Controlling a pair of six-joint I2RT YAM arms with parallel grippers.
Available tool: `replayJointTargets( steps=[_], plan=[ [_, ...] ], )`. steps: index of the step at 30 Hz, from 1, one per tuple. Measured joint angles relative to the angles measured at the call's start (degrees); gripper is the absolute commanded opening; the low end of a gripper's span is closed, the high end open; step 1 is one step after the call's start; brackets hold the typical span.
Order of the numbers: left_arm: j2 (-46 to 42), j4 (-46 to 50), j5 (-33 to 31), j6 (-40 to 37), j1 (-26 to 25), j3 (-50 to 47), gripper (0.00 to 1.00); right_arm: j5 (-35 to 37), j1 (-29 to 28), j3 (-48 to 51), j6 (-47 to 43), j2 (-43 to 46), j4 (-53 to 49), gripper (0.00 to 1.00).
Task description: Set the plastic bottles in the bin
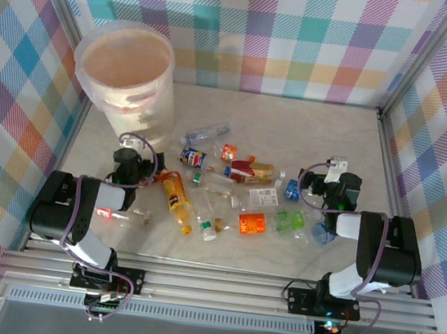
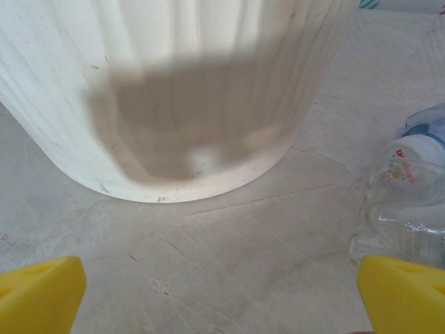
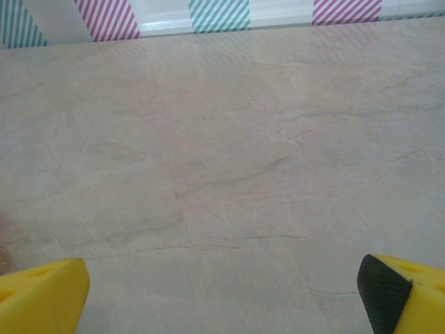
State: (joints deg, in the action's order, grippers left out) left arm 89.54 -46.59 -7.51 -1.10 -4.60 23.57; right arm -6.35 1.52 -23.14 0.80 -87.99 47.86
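Several plastic bottles lie scattered mid-table: an orange one [image 1: 176, 198], a blue-labelled one [image 1: 193, 158], a red-labelled one [image 1: 242, 169], a green one [image 1: 289, 221] and a clear one [image 1: 207, 134]. The bin [image 1: 144, 115], a tall whitish bucket, stands at the back left. My left gripper [image 1: 131, 151] sits just in front of it, open and holding nothing. In the left wrist view the bin wall [image 2: 188, 90] rises close ahead of the left gripper [image 2: 222, 299], with a crushed clear bottle [image 2: 410, 202] at the right. My right gripper [image 1: 331, 179] is open at the right of the pile, over bare table [image 3: 222, 174].
Checked fabric walls [image 1: 17, 107] close in the table on the left, back and right. A metal frame rail [image 1: 216, 285] runs along the near edge. Bare marble-look surface [image 1: 310, 133] stretches behind the bottles toward the back wall.
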Motion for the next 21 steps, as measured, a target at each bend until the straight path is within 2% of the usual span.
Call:
replayJointTargets(
  steps=[14, 21],
  plan=[
    [-0.02, 0.15, 0.11, 0.0, 0.0, 0.0, 1.0, 0.0, 0.0, 0.0, 0.0, 0.0, 0.0, 1.0],
    [-2.47, 3.72, 0.39, 0.04, 0.0, 0.59, 1.0, -0.24, 0.0, -0.24, -0.02, 1.77, -3.37, 1.0]
  ],
)
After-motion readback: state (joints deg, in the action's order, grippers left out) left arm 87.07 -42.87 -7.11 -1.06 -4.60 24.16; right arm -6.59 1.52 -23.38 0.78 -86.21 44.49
